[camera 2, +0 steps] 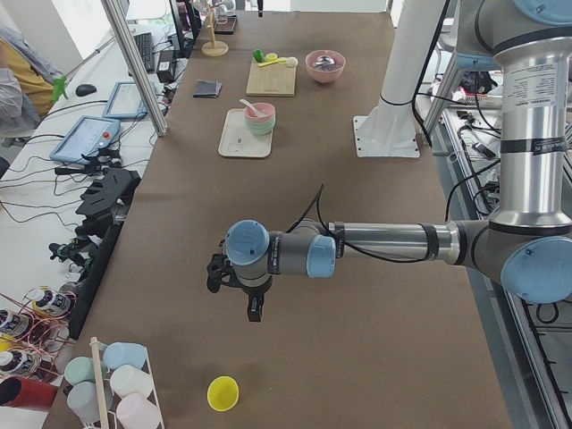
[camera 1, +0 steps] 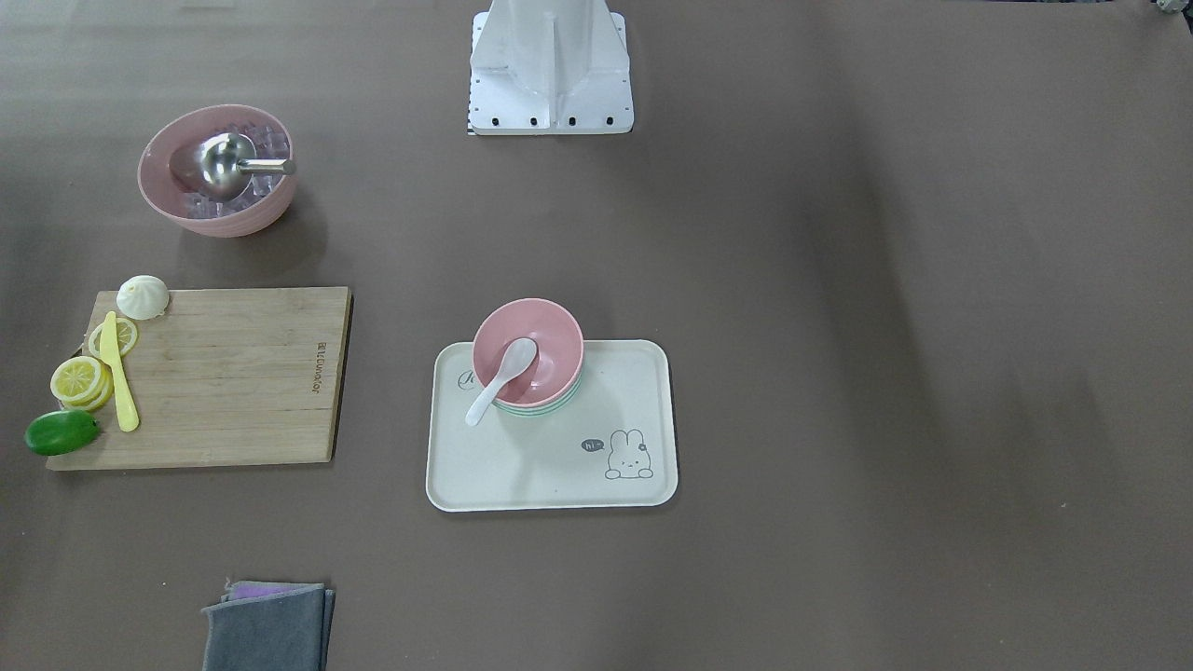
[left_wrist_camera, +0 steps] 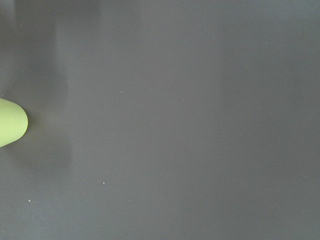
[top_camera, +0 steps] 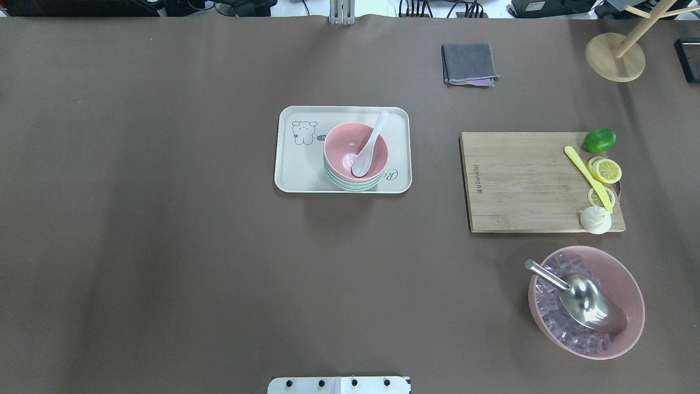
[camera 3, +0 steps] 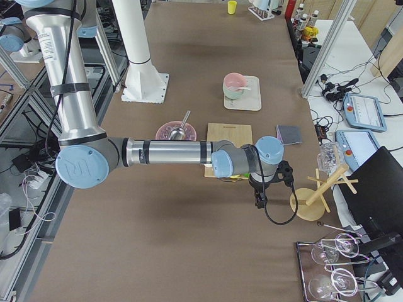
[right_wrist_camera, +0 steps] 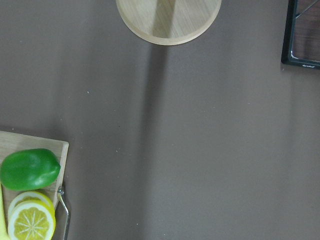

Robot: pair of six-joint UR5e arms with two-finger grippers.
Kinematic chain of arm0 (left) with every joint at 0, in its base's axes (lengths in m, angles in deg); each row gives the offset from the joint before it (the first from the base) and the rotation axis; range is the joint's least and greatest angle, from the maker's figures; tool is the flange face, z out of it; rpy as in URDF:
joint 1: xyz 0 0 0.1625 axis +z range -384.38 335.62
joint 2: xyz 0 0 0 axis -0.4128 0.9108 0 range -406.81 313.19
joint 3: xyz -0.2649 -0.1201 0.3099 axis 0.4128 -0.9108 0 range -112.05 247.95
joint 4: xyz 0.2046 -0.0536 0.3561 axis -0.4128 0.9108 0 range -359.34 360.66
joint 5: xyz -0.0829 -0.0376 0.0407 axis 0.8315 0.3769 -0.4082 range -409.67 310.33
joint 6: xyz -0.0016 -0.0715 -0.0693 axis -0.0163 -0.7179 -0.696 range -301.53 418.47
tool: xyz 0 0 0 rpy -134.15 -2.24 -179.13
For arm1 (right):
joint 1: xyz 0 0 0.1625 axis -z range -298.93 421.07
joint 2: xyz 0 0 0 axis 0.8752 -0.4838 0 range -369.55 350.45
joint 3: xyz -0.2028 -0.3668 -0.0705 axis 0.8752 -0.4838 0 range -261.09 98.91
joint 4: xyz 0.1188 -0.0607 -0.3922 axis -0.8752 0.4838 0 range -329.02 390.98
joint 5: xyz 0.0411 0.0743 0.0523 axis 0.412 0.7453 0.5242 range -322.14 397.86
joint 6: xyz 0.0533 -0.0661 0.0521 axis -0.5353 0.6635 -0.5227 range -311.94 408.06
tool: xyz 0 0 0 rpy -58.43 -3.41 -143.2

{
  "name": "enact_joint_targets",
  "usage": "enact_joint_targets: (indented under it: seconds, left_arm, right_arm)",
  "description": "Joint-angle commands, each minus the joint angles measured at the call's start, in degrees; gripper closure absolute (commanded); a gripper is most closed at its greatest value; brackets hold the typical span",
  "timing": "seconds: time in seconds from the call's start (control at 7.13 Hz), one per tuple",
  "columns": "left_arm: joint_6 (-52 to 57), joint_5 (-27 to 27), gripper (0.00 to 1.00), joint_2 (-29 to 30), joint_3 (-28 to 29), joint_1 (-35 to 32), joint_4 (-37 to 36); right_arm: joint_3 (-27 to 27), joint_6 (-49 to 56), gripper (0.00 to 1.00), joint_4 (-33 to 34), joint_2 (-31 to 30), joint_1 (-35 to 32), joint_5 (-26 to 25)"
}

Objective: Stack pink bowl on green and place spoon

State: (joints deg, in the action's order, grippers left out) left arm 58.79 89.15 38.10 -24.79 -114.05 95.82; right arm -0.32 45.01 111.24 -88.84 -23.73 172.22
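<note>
Finding pink bowl [camera 1: 555,340] nested on green bowl [top_camera: 349,187] on the tray [camera 1: 559,466], spoon [camera 1: 514,359] resting inside, we judge the task complete. Left jaws and right jaws: we cannot tell whether apart or together.

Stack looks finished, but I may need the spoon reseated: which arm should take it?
Right, probably. The spoon handle leans out of the top bowl toward the robot's right. The right pincer and left pincer both hang far off at the table's ends, so distance hardly decides.
</note>
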Motion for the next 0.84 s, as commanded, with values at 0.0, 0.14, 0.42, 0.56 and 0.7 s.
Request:
enact_joint_targets:
  seconds: [0.0,0.14,0.42,0.56,0.7]
  left_arm:
    - [0.8,0.0,0.02,0.2,2.9,-0.2,1.8]
    - [0.6,0.0,0.02,0.5,3.2,-0.2,1.9]
    - [0.3,0.0,0.02,0.7,1.9,-0.3,1.4]
    - [0.3,0.0,0.02,0.7,1.9,-0.3,1.3]
    - [0.3,0.0,0.02,0.8,1.8,-0.3,1.3]
  right_arm:
    - [0.3,0.1,0.0,-0.2,0.2,0.0,-0.4]
    - [1.0,0.6,0.0,-0.2,-0.3,-0.3,-0.4]
    - [2.4,0.8,0.0,-0.2,-1.2,-0.5,-0.1]
    - [4.1,0.8,0.0,-0.2,-2.8,-0.6,0.0]
    - [5.6,0.7,0.0,-0.1,-3.6,-0.5,0.1]
